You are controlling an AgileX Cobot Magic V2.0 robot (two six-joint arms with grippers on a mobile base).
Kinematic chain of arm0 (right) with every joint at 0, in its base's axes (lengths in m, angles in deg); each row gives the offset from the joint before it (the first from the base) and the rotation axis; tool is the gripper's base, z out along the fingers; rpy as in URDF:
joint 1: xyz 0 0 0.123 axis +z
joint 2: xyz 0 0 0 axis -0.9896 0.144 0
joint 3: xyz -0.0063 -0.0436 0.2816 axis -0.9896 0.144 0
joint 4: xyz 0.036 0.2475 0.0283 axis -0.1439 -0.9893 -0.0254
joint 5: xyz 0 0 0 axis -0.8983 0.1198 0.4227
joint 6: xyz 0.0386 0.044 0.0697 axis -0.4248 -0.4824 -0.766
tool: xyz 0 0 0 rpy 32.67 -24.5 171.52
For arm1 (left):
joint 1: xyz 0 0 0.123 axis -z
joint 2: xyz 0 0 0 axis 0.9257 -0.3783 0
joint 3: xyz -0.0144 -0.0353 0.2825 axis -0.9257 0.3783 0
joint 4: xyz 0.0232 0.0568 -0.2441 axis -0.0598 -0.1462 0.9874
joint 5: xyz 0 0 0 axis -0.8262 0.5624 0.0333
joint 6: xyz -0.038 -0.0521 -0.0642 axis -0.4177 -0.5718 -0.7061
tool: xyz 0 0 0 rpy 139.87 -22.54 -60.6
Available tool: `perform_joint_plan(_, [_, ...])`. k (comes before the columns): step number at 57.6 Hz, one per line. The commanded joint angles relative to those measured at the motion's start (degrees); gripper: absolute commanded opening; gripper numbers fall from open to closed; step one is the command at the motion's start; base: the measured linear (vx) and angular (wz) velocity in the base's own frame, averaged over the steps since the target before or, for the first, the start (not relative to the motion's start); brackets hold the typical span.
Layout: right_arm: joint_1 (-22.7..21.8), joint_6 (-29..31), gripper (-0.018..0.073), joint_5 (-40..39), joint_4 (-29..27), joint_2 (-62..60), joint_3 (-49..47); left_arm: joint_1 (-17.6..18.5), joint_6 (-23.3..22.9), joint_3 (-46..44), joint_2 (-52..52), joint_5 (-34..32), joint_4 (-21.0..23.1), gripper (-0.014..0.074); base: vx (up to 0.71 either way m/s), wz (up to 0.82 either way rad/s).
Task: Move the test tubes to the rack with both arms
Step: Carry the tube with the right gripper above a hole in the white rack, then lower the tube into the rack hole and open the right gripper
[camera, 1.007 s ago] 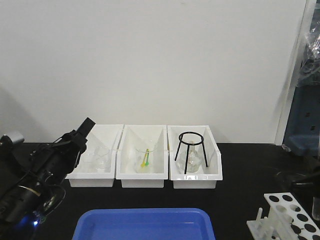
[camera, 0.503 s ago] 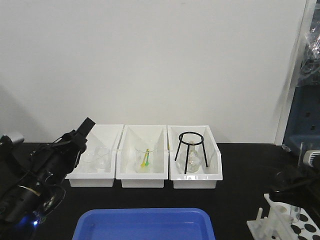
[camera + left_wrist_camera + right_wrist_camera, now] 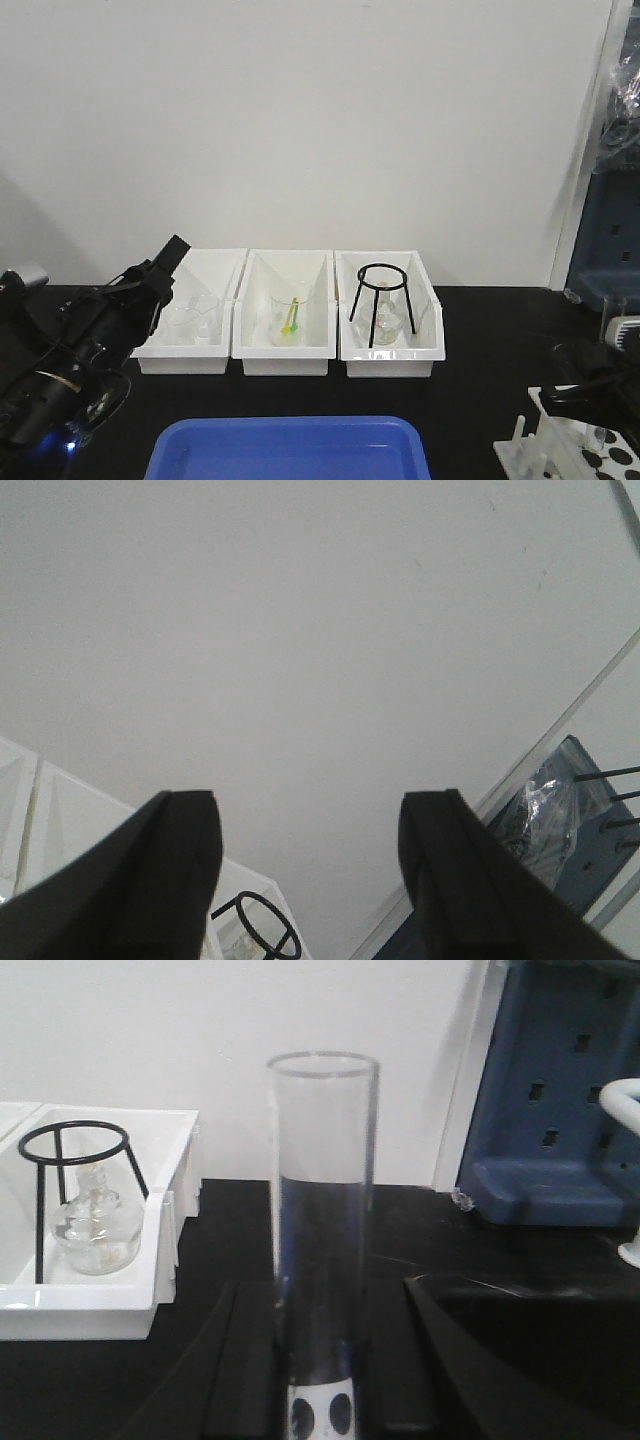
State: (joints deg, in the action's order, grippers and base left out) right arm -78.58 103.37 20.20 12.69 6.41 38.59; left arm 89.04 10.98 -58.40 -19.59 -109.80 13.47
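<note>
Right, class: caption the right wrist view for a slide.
Right tool grips an upright test tube above the rack holes.

The counter (image 3: 480,330) is viewed frontally; the left wrist view is tilted upward; the tripod (image 3: 382,286) is shared.

I see white wall (image 3: 200,1020) beyond right tool (image 3: 320,1380) | black surface (image 3: 235,1230) beneath | blue perforated panel (image 3: 560,1090) to its right

Bright, even light fills the front view; a soft shadow lies on the wall (image 3: 40,230) beyond the left claw (image 3: 172,252). Its wrist view is dimmer, greyish. The test tube (image 3: 322,1210) shows slight rim glare.
</note>
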Motion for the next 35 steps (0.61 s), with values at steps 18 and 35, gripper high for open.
perform_joint_plan(18, [-0.40, -2.63, -0.0006, -11.21, 2.66, -0.31, 0.92, 0.27, 0.19, -1.28, 2.45, -4.42, 0.37, 0.0527, 0.00, 0.00])
perform_joint_plan(35, [-0.40, -4.85, -0.0006, -11.12, 7.49, 2.36, 0.92, 0.27, 0.19, -1.28, 2.45, -4.42, 0.37, 0.0527, 0.00, 0.00])
